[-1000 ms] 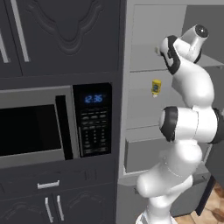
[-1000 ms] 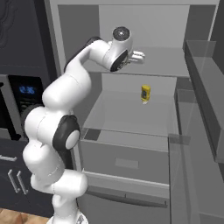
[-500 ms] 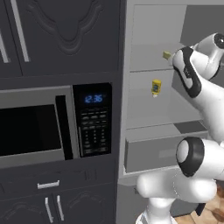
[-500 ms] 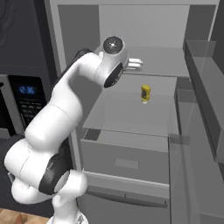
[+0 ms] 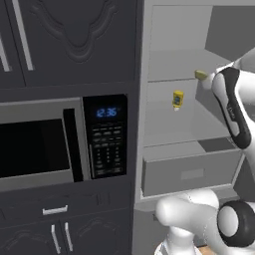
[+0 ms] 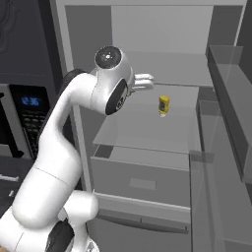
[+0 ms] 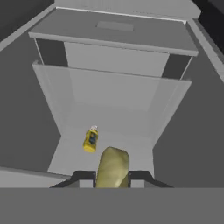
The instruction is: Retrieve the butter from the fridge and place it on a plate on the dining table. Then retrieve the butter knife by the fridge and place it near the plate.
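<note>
Closest to the hand camera, the claw (image 7: 112, 178) is clenched on the butter (image 7: 113, 168), a small dull yellow-olive rectangular stick that pokes out between the two dark finger tips; from the left base camera the same stick (image 5: 200, 74) shows as a small olive block at the end of the white arm, held in the air just in front of the open fridge (image 5: 172, 124), a tall grey brushed-metal appliance with pale grey shelves. The stick looks light and short, so weight should be no trouble, but butter is likely soft and greasy: a grip across its middle, as here, seems best, firm enough not to let it slide yet not so hard that it dents. Further in, a short yellow bottle with a dark label (image 7: 91, 139) lies alone on the pale shelf, well apart from the held stick, and below that shelf sits a closed grey drawer. Left of the fridge is the black-fronted microwave with a blue clock (image 5: 105, 134). Compared with a second ago, the arm has folded back and swung outward, drawing the stick away from the shelves, while the bottle has stayed put.
</note>
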Available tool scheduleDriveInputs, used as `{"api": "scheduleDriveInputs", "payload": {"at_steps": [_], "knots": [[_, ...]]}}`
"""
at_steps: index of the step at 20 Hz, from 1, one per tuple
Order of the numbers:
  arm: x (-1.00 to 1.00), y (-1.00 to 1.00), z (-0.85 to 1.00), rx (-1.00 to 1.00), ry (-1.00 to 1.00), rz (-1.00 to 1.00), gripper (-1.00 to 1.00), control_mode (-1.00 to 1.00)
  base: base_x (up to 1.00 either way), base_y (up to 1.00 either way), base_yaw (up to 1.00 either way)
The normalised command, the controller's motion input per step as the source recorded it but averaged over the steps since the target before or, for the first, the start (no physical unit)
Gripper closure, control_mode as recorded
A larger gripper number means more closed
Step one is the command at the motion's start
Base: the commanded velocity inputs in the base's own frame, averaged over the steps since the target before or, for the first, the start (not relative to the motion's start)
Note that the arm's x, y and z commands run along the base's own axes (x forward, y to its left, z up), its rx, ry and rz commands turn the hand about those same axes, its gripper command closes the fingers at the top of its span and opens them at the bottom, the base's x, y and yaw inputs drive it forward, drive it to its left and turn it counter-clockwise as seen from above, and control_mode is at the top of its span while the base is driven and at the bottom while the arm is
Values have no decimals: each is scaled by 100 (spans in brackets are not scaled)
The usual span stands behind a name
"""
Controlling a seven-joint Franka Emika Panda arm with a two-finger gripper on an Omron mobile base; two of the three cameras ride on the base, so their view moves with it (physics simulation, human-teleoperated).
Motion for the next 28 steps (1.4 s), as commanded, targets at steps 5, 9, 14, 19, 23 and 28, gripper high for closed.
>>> {"api": "scheduleDriveInputs", "payload": {"at_steps": [5,9,14,19,23,28], "knots": [[-100,55,-8,-4,0,0,100,-100,0,0,0],[-100,34,-18,0,0,-2,100,-100,0,0,0],[-100,14,-11,0,3,-1,100,-100,0,0,0],[-72,8,-23,0,6,0,100,-100,0,0,0],[0,0,0,0,0,0,100,100,-37,14,0],[0,0,0,0,0,0,100,100,-59,14,33]]}}
